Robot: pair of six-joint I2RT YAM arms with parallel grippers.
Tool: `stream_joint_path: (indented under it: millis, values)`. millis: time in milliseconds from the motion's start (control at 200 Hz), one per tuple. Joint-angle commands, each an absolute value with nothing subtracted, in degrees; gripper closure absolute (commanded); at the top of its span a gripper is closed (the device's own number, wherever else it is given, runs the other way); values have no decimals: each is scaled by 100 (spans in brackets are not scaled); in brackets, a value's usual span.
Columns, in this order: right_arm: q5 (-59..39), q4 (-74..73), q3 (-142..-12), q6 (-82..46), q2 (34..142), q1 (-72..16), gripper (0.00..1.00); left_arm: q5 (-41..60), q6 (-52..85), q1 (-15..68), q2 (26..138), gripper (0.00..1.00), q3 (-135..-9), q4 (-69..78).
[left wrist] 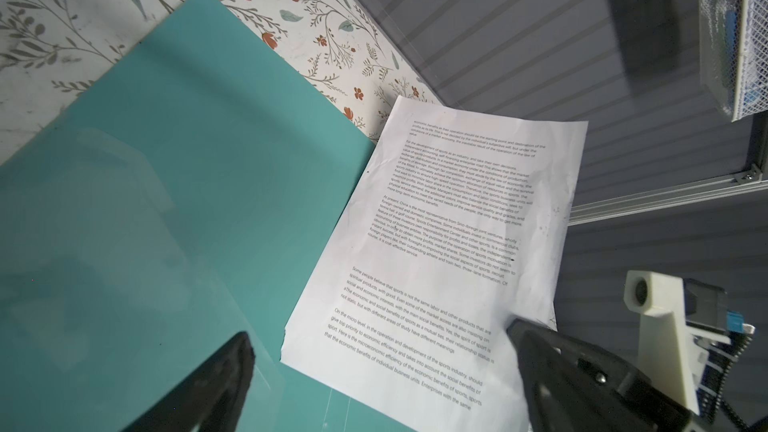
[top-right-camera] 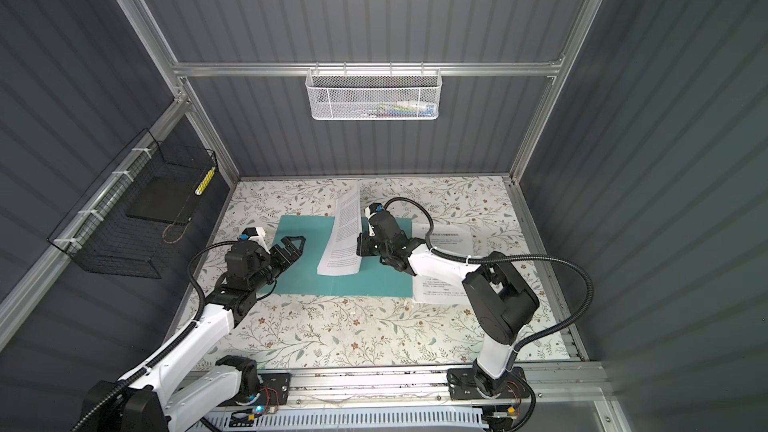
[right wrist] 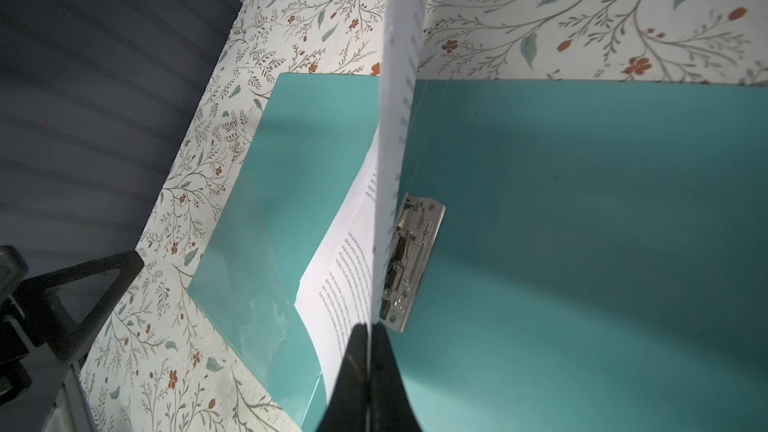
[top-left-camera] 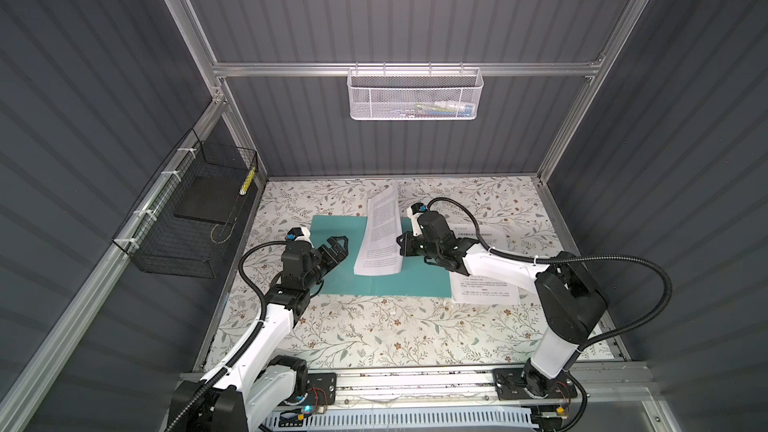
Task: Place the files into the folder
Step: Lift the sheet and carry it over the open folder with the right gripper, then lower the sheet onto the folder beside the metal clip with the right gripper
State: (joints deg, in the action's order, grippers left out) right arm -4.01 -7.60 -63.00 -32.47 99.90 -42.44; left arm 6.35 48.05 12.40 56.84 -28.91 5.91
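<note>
The teal folder (top-left-camera: 336, 234) (top-right-camera: 307, 234) lies open and flat on the floral table, its metal clip (right wrist: 415, 259) at the spine. One printed white file sheet (top-left-camera: 380, 234) (top-right-camera: 343, 234) (left wrist: 436, 243) stands up on edge, curving over the spine and onto the left cover. My right gripper (top-left-camera: 402, 243) (top-right-camera: 360, 245) (right wrist: 369, 328) is shut on that sheet's right edge. Above the left cover, beside the sheet, my left gripper (top-left-camera: 338, 245) (top-right-camera: 293, 245) (left wrist: 379, 332) is open and holds nothing. More files (top-left-camera: 484, 288) (top-right-camera: 440, 290) lie right of the folder, partly under the right arm.
A black wire basket (top-left-camera: 187, 218) on the left wall holds a flat black slab (top-left-camera: 208, 201). A white mesh basket (top-left-camera: 415, 93) hangs on the back wall. The left arm's fingers show at the edge of the right wrist view.
</note>
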Motion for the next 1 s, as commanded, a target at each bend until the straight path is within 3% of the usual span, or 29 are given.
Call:
stream_joint_path:
  millis: [0, 540, 991]
  values:
    - [-89, -805, -6302, -2948, 10086, -4384, 100, 604, 4675, 1180, 5647, 1, -3006, 465]
    - [-167, -1102, -6309, -2694, 10294, -4623, 100, 692, 4707, 1116, 5718, 1, -2907, 527]
    - [-659, -1613, -6611, -3987, 11087, -4623, 100, 694, 4826, 1107, 5729, 1, -2761, 643]
